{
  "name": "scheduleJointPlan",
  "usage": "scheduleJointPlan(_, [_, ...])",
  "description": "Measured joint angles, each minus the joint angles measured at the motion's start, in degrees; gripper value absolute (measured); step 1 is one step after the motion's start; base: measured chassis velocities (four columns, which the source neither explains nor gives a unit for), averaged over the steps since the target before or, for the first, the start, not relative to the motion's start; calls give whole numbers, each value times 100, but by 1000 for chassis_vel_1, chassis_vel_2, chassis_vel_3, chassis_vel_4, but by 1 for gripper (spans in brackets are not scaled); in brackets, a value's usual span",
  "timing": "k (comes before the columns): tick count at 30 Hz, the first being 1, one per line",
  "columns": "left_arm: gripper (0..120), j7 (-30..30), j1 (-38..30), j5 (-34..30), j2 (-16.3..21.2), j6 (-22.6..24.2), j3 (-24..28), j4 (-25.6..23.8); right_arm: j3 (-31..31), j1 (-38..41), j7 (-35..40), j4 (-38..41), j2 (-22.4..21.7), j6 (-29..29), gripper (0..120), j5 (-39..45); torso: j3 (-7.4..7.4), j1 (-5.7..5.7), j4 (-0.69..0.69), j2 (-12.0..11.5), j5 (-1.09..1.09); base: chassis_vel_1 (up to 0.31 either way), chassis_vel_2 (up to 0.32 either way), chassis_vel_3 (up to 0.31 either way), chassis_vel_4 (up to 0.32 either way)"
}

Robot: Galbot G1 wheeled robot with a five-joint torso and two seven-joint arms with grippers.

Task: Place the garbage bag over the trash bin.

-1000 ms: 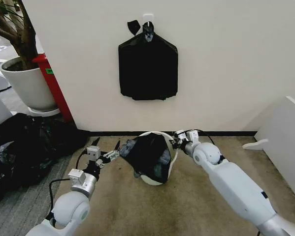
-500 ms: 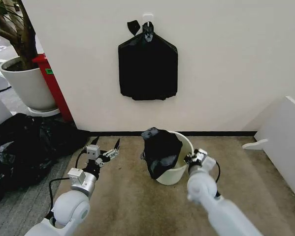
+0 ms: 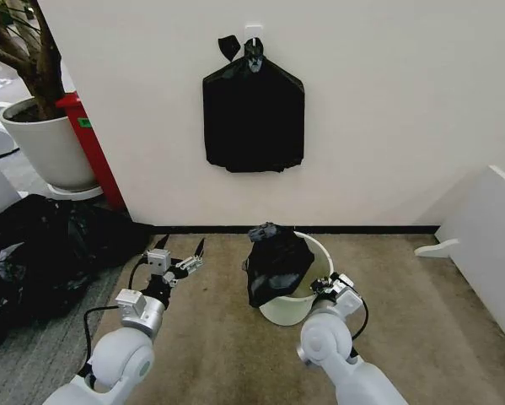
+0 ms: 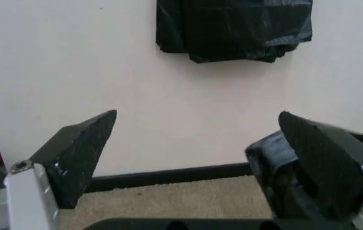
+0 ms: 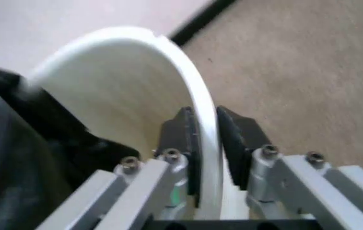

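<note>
On carpet, right gripper pinches trash bin rim; left gripper gapes, empty.

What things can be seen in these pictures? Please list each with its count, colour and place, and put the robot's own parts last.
Trash bin: one, cream-white, on the carpet near the wall.
Garbage bag: one, black, draped over the bin's left rim and partly inside.
Folded bag bundle: one, black, hanging on the wall hook.
Plastic heap: one, black, on the floor at left.
Plant pot: one, white, far left, with a tree.
Red post: one, beside the pot.
White panel: one, at right.
Left gripper: open, left of the bin.
Right gripper: shut on the bin's rim.
</note>
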Motion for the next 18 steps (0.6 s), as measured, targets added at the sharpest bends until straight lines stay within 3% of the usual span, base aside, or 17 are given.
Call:
scheduleJointPlan(6, [100, -2, -1, 20, -26, 0, 11, 7, -29, -184, -175, 477, -216, -30, 33, -591, 0, 0, -1, 0, -1, 0, 0, 0, 0])
scheduleJointPlan(11, [100, -2, -10, 59, -53, 0, 59, 46, 46, -206, -1029, 657, -586, 41, 53, -864, 0, 0, -2, 0, -1, 0, 0, 0, 0])
scheduleJointPlan(13, [100, -2, -11, 60, -54, 0, 63, 48, 49, -197, -1090, 658, -605, 39, 54, -858, 0, 0, -2, 0, -1, 0, 0, 0, 0])
scheduleJointPlan(15, [100, -2, -28, 71, -61, 0, 93, 65, 79, -72, -1803, 634, -871, -160, 67, -756, 0, 0, -1, 0, -2, 0, 0, 0, 0])
scheduleJointPlan(18, [100, -2, -54, 73, -52, 8, 130, 78, 51, 208, -2851, 259, -1312, -957, 80, -1093, 0, 0, -1, -1, 0, 0, 0, 0, 0])
